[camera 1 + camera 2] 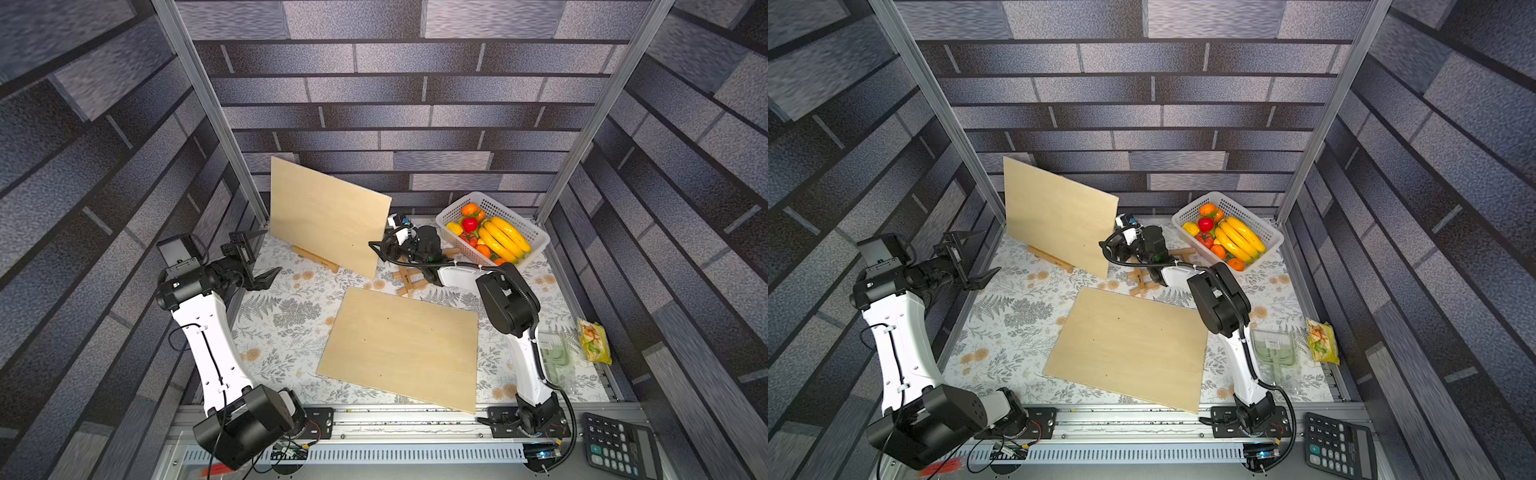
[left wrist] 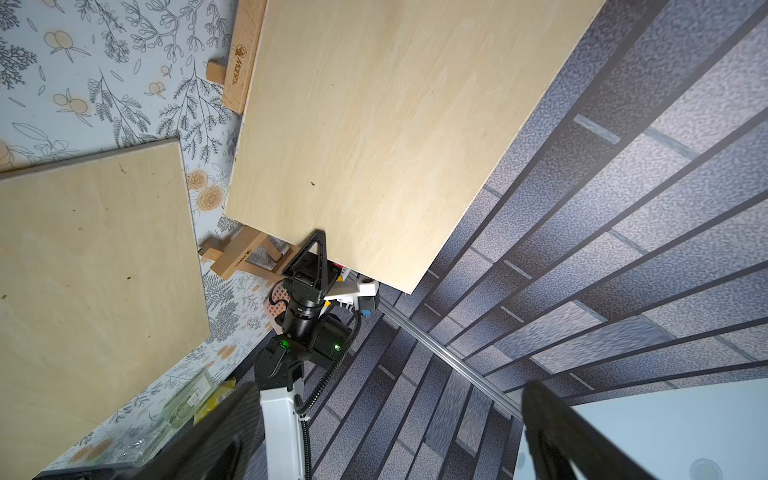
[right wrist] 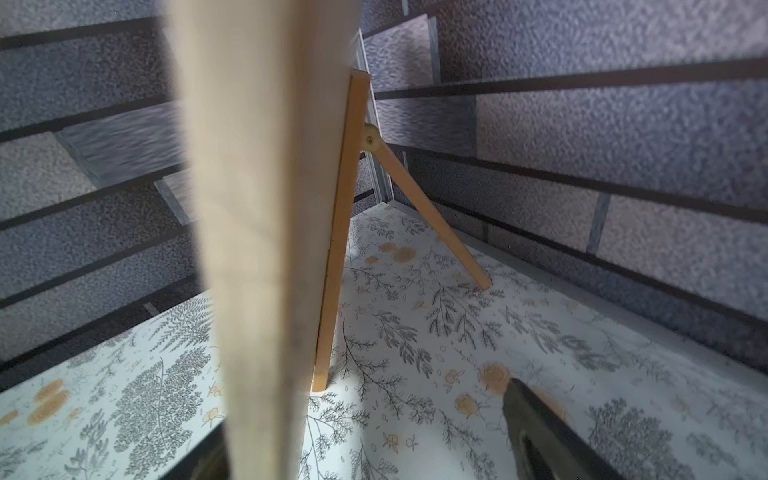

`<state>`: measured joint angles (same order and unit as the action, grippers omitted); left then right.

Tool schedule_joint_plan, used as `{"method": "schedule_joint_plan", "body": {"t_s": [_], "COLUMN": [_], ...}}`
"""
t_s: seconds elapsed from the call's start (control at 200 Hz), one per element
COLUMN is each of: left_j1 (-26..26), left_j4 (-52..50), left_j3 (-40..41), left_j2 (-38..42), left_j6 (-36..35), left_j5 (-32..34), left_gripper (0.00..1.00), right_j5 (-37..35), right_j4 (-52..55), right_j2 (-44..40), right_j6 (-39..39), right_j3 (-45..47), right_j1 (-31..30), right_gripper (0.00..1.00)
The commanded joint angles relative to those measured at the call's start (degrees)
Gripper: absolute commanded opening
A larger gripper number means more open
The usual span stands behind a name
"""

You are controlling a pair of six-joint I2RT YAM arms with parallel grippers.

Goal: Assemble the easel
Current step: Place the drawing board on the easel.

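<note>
A pale wooden standing board (image 1: 328, 220) rests on its long edge on the ledge of a small wooden easel (image 1: 315, 258), on a floral surface (image 1: 282, 324). Its long axis runs level, from the back corner post out toward the middle of the surface. Its face leans back and looks toward the front.

In both top views only the easel's ledge shows, poking out under the board's lower edge. The right wrist view sees the board edge-on and shows what is behind it: the front leg (image 3: 336, 270) flat against the board's back, and a hinged rear strut (image 3: 432, 216) splayed down to the surface.

The right tool (image 1: 379, 248) sits astride the board's free end with its jaws spread. One finger (image 3: 540, 432) stands clear of the wood and the other is hidden. The left wrist view shows a finger (image 2: 312, 257) in front of the board's lower corner.

The left tool (image 1: 259, 257) hangs wide open and empty off the board's other end.

A second easel (image 1: 409, 279) lies folded just beyond the right tool. A flat board (image 1: 403, 349) lies in front of the standing board, and a fruit basket (image 1: 494, 205) sits past its free end.
</note>
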<state>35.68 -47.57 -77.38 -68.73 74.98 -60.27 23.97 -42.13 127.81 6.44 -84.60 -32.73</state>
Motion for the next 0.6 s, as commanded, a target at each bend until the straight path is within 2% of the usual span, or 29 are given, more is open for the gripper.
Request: {"method": "schedule_joint_plan", "body": {"t_s": [0.0,0.301,0.496,0.596], "left_j1": [0.33,-0.81,-3.8,-6.44], "left_j4": [-0.75,0.14,3.55,5.64], "left_j3": [0.92,0.56,2.53,3.34], "left_j2": [-0.27,-1.21,-1.79,-1.85], "left_j6": [-2.21,-3.66,-3.37,-3.54], "left_j5": [-1.4,-0.47,1.76,4.1], "left_gripper": [1.0,1.0,1.0,1.0], "right_j5": [-1.34,-2.63,-4.18,-6.63], "right_j4": [-2.53,-4.9,-1.25,4.12], "right_j2": [-2.63,-11.16,-23.23,-30.11], "right_j6": [0.45,0.59,1.08,2.75], "right_j3": [2.86,13.35,21.46,25.43], "right_j1": [1.0,3.26,5.12,5.63], "right_gripper": [0.98,1.0,1.0,1.0]}}
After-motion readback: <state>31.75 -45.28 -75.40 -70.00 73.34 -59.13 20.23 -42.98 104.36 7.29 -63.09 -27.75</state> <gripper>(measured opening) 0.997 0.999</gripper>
